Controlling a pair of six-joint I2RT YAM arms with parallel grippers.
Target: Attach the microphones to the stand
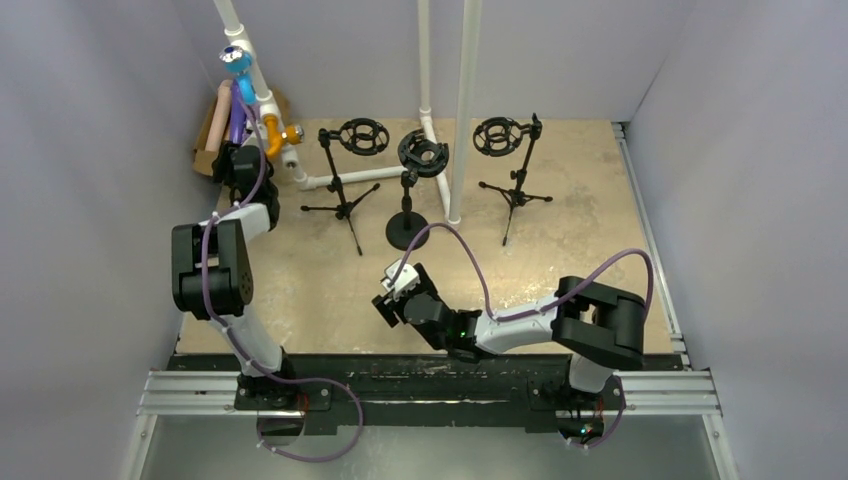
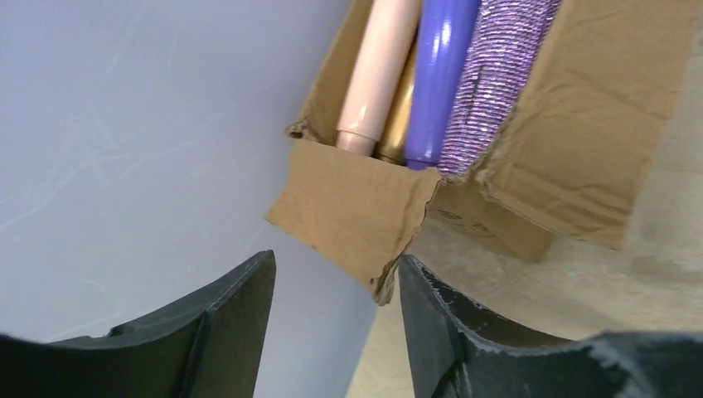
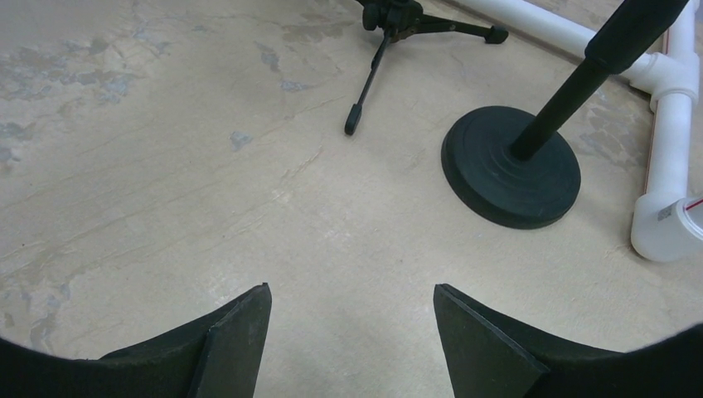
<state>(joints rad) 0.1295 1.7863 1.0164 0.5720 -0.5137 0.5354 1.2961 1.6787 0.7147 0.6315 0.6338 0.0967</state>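
Left gripper (image 2: 336, 261) spread and empty before torn cardboard box (image 2: 356, 207) of peach microphone (image 2: 377, 75), purple microphone (image 2: 443, 75), purple-glitter microphone (image 2: 497, 75), perhaps gold microphone (image 2: 398, 116). Right gripper (image 3: 352, 290) spread over table (image 3: 166, 166) near round-base stand (image 3: 510, 166).

Cardboard box (image 2: 356, 199) torn, matt; purple microphone (image 2: 439, 75) glossy.

On the table (image 1: 300, 290), the box (image 1: 205, 155) sits in the 10 o'clock corner by the left wall, with the microphones (image 1: 216, 115) side by side in it. Three stands line the far half: the left stand (image 1: 338, 180) at 11 o'clock, the middle stand (image 1: 408, 200) at 12 and the right stand (image 1: 515, 170) at 1. A pipe (image 1: 360, 176) lies between the left and middle stands. The left gripper (image 1: 238, 165) is just at 6 o'clock of the box. The right gripper (image 1: 392, 290) is at 6 o'clock of the middle stand.
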